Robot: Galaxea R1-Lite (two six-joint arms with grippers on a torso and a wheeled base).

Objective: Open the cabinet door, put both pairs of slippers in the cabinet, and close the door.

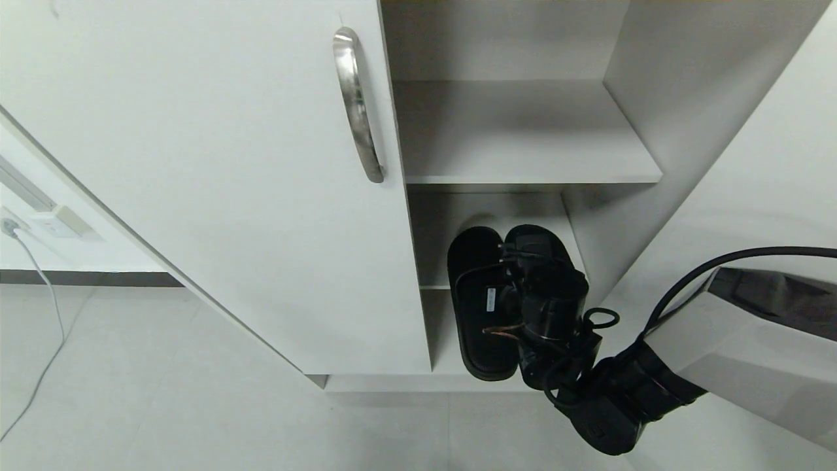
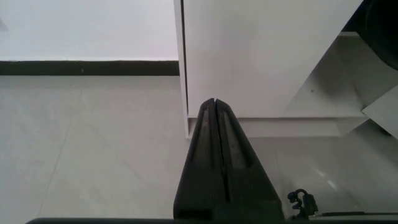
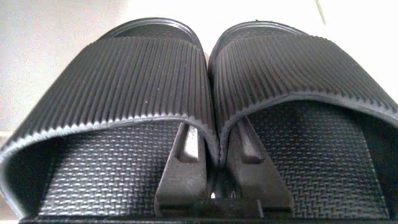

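Slippers [image 1: 480,307] below shelf [image 1: 523,137], right pincer [image 3: 216,155] clamping them.

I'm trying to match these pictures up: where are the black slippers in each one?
Head view: black slippers, centre-right, low in the white cabinet.
Left wrist view: maybe the dark shape at one corner; cannot tell.
Right wrist view: black slippers close up, straps pinched by right gripper.
Shared landmark: white cabinet.

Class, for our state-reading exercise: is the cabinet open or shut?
Open: beside the handled door, the shelf and lower compartment show, with the right gripper holding black slippers in there.
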